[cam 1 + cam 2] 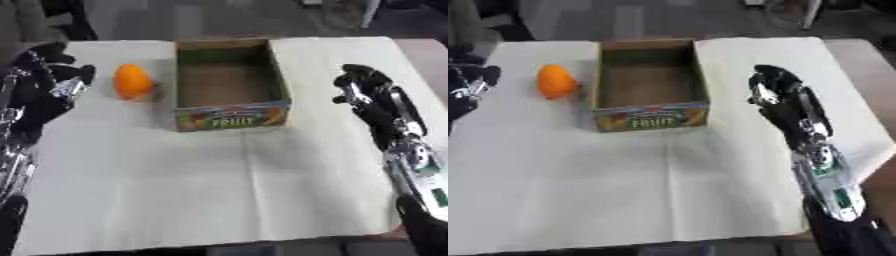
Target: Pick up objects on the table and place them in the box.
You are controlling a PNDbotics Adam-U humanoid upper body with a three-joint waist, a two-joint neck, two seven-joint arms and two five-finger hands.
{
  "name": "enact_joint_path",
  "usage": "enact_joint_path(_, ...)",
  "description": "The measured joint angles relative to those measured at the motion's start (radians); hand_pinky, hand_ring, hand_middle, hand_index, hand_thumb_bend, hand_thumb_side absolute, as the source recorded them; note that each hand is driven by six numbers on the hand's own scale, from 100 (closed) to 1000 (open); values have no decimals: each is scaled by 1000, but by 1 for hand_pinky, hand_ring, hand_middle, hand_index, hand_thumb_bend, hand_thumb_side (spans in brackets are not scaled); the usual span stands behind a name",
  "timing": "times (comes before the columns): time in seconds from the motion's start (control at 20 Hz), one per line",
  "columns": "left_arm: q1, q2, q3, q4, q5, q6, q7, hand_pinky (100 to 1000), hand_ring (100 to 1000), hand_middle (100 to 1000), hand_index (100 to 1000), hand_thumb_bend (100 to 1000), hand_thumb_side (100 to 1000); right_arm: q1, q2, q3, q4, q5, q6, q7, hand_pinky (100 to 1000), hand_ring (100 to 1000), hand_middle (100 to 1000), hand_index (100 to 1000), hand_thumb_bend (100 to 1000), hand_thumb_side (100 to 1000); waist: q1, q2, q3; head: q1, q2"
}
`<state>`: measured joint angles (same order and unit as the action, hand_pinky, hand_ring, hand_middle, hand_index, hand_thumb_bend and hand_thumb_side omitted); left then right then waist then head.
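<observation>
One orange object [132, 81], rounded and slightly egg-shaped, lies on the white tabletop [219, 185] towards the far left corner, just beside the left wall of the box. The box [229, 82] is open-topped brown cardboard, upright, set near the middle of the far edge. Its near face carries a colourful printed panel reading "FRUIT". The interior shows bare cardboard only.

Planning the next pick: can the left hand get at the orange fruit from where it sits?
Probably yes. The left hand sits just left of the orange fruit, with only bare tablecloth between them. The FRUIT box stands on the fruit's far side, out of the way.
</observation>
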<state>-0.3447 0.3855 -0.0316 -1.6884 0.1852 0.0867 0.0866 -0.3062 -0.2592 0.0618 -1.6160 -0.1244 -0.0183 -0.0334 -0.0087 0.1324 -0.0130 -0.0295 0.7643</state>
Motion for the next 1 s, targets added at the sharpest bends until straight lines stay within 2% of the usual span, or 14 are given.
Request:
enact_joint_path(0.2, -18, 25, 1, 1, -15, 7, 0, 808, 638, 616, 779, 468, 130, 2, 0, 0, 0, 0, 0, 0, 622, 775, 631, 787, 100, 364, 0, -1, 0, 0, 0)
enact_joint_path(0.45, -80, 83, 5, 35, -75, 27, -13, 806, 647, 627, 794, 464, 100, 5, 0, 0, 0, 0, 0, 0, 622, 775, 631, 788, 100, 363, 1, -4, 0, 0, 0)
enact_joint_path(0.65, -165, 144, 3, 111, -142, 54, -39, 803, 659, 643, 807, 484, 100, 7, -1, 1, 0, 0, 2, 3, 622, 776, 631, 788, 100, 363, 1, -10, -7, 1, 0)
enact_joint_path(1.0, -337, 223, -49, 285, -254, 131, -125, 790, 684, 677, 831, 569, 100, 7, -1, 8, 0, 0, 4, 10, 621, 776, 631, 788, 100, 365, 5, -13, -40, 9, 0)
